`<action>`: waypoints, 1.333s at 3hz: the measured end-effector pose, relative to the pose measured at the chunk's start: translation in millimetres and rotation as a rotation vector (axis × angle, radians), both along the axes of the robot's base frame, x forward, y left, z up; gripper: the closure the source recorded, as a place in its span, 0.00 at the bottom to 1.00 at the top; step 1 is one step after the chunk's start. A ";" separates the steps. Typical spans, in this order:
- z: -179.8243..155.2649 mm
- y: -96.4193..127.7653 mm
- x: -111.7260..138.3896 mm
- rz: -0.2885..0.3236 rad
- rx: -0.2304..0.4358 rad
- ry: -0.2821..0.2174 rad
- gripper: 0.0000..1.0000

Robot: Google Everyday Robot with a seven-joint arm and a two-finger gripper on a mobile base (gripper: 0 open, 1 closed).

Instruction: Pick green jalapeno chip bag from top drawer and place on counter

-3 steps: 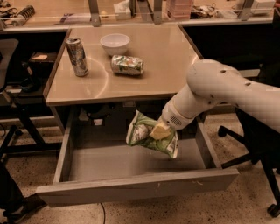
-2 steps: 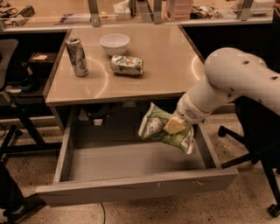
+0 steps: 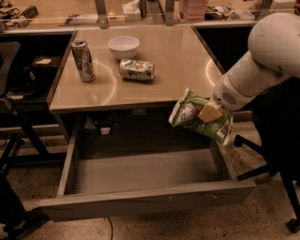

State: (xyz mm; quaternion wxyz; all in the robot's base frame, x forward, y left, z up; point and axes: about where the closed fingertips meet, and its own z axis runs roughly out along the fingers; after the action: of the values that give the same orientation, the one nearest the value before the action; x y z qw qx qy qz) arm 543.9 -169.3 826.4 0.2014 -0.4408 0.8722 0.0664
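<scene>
Camera view looks down on my gripper (image 3: pixel 211 112), which sits off the front right corner of the tabletop (image 3: pixel 178 61), above the right rear part of the open drawer (image 3: pixel 140 201); it is clamped on the green chip bag (image 3: pixel 190 112), and one yellowish pad presses flat against the bag's face; the other finger is hidden behind the foil.

The chip bag hangs in the air, tilted, with its upper edge overlapping the tabletop's front edge and its lower end pointing down to the right over the drawer's right wall; it touches neither the drawer floor nor the tabletop as far as I can see; its white label patches face the camera.

My white arm (image 3: pixel 262 56) comes in from the upper right and covers the space beside the table.

The drawer is pulled fully out, its grey floor bare where it shows and its flat front panel nearest the camera.

On the tabletop, an upright can (image 3: pixel 83 60) stands near the left edge; a white bowl (image 3: pixel 123 47) sits behind it to the right; a crushed can (image 3: pixel 137 69) lies on its side just in front of the bowl; all three are well apart from the bag.

A cluttered workbench (image 3: pixel 61 11) runs along the back.
</scene>
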 end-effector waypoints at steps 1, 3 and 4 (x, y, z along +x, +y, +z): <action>28.2 -11.4 26.1 -0.026 -0.023 -0.038 1.00; 69.3 -4.4 61.6 -0.013 -0.043 -0.098 1.00; 65.2 -0.8 70.0 -0.016 -0.011 -0.088 1.00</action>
State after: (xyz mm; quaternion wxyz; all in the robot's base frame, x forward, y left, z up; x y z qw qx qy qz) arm 613.9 -170.0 891.5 0.2377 -0.4372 0.8664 0.0405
